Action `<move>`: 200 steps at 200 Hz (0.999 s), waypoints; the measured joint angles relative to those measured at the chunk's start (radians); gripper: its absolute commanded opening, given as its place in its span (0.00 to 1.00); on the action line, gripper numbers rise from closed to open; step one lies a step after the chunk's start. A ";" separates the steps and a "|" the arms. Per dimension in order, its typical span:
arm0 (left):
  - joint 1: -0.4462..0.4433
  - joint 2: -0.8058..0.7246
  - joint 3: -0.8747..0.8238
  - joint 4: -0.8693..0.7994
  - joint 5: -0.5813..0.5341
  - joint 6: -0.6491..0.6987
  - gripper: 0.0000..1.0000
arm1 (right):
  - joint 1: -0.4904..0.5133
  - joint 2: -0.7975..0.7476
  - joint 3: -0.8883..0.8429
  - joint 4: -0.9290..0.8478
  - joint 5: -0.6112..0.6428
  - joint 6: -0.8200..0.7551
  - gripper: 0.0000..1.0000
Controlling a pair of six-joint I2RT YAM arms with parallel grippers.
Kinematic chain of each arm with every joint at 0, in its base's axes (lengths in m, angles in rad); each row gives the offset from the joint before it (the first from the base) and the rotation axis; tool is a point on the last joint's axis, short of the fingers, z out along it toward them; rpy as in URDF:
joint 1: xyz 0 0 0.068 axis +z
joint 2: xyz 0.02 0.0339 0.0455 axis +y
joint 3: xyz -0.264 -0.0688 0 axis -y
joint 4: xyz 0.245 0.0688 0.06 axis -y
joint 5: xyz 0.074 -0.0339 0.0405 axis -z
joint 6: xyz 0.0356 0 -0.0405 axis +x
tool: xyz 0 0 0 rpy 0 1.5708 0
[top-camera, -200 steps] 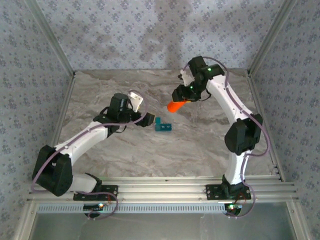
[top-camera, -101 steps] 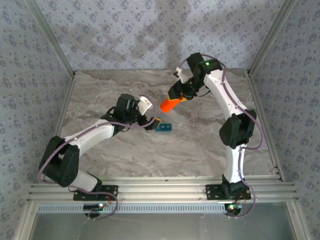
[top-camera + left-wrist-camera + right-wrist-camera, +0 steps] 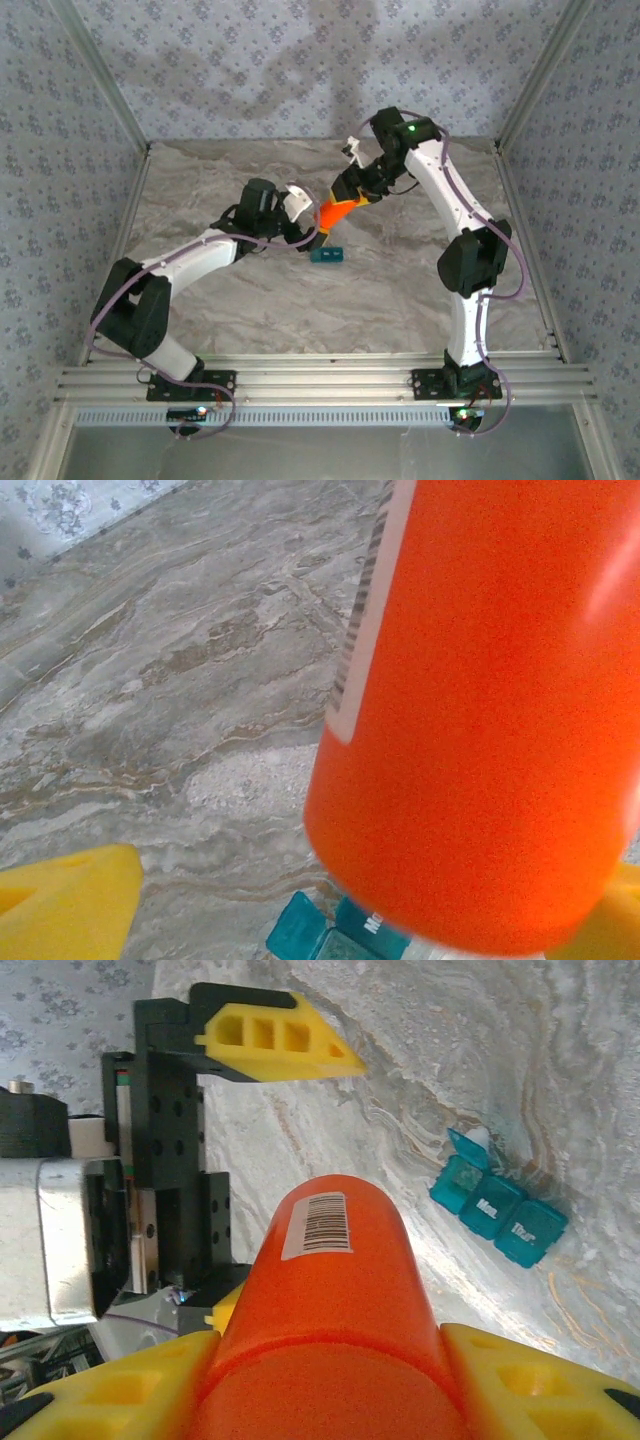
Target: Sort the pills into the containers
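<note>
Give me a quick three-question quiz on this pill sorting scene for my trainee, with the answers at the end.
1. True or false: the left gripper is clamped shut on the orange bottle.
2. Which one holds the bottle? A) the right gripper B) the left gripper C) neither
3. How many lids of the teal pill box stand open?
Key: 1 false, its jaws stand open around the bottle's end; 2 A; 3 one.
</note>
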 measured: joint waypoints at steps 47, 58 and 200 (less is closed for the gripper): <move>-0.005 0.001 0.027 0.021 0.031 -0.008 0.93 | 0.016 0.002 0.000 0.017 -0.042 0.000 0.34; -0.005 0.001 0.032 0.022 0.035 -0.011 0.92 | 0.016 0.003 0.000 0.019 -0.049 0.000 0.33; -0.013 0.001 0.053 0.023 0.079 -0.047 0.77 | 0.017 0.008 0.000 0.035 -0.103 -0.011 0.30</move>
